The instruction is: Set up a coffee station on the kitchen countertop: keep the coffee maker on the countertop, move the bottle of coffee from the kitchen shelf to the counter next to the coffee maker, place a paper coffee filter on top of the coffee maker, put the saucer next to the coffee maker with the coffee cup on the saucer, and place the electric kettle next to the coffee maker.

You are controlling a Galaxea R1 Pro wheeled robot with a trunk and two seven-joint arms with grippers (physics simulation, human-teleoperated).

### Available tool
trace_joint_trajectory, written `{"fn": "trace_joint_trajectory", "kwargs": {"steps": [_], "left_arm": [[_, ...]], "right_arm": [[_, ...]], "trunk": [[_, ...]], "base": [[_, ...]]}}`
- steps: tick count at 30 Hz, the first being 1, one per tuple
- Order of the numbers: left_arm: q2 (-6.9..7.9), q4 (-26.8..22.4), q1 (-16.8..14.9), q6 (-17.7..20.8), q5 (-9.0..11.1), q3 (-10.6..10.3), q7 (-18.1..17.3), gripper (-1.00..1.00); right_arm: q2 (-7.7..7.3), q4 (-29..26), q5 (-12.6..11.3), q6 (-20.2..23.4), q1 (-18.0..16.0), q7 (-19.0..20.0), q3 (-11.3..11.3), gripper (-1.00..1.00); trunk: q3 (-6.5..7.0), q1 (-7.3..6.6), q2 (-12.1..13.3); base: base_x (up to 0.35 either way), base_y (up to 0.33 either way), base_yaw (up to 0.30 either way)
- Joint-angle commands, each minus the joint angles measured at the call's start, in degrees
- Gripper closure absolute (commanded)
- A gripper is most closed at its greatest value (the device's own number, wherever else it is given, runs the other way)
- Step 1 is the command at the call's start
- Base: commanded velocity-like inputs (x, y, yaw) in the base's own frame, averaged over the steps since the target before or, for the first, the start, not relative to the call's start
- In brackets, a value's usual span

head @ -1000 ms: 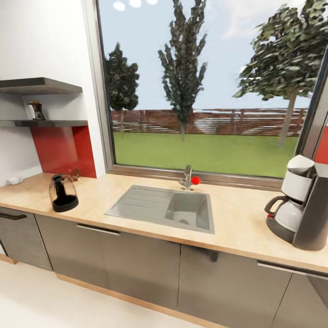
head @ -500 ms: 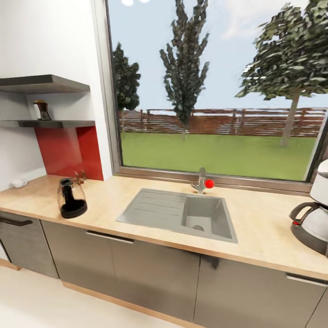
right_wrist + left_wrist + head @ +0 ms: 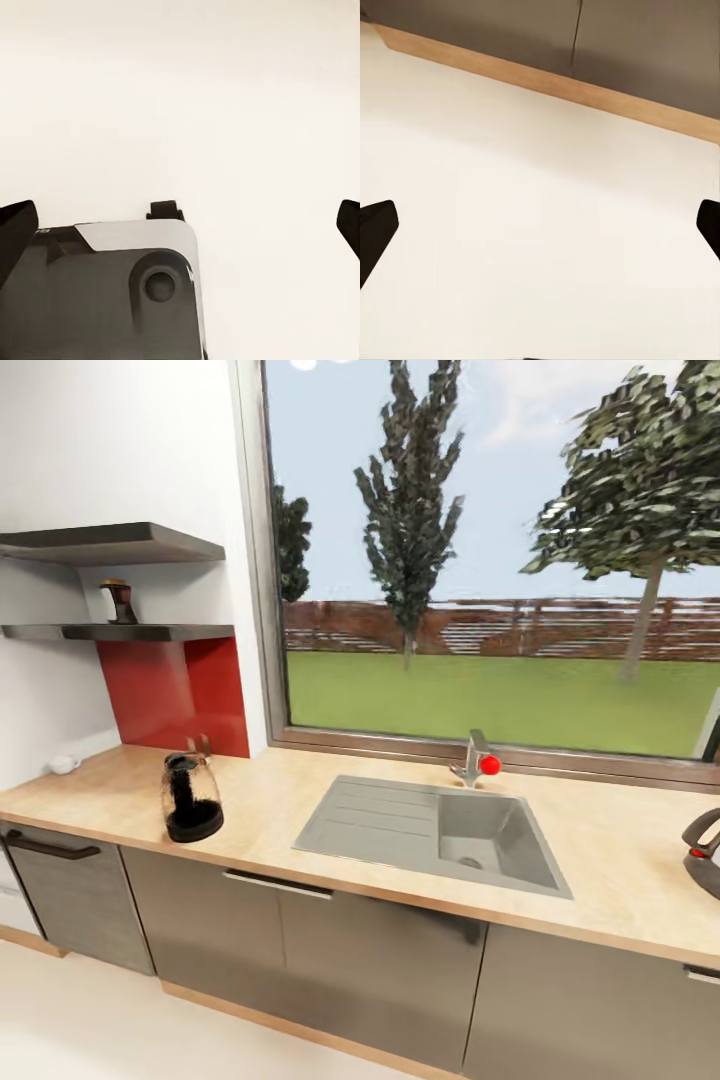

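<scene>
Two sets of jaws spread wide, empty, over floor [image 3: 532, 247]; kettle [image 3: 192, 798] upright on tabletop [image 3: 620, 860] beside sink [image 3: 440, 835]; bottle [image 3: 120, 601] on shelf [image 3: 120, 631].

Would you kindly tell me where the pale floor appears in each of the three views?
Head view: the pale floor lies at lower left, in front of the grey cabinets and their wooden plinth.
Left wrist view: the floor spreads out up to the plinth.
Right wrist view: the floor lies beyond a grey robot part.
Shared landmark: the wooden plinth, in the head and left wrist views.
</scene>
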Motion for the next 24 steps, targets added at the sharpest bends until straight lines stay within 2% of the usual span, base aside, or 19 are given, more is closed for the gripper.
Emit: {"fn": "trace_joint_trajectory", "kwargs": {"steps": [1,14,24], "left_arm": [[0.01,0.0,0.0,-0.1,0.3,0.0,0.0,-1.0],[0.01,0.0,0.0,0.0,0.2,0.0,0.0,-1.0],[0.16,0.0,0.0,0.3,0.4,-0.1,0.0,-1.0]], "right_arm": [[0.04,0.1,-0.4,-0.1,-0.1,-0.1,0.5,-1.0],[0.04,0.1,-0.4,-0.1,-0.1,-0.1,0.5,-1.0],[0.04,0.1,-0.4,-0.1,-0.1,-0.1,0.5,-1.0]], "trunk": [[-0.09,0.02,-0.1],[-0.09,0.02,-0.1],[-0.09,0.02,-0.1]], "base": [[0.0,0.331,0.0],[0.001,0.332,0.0],[0.078,0.335,0.0]]}}
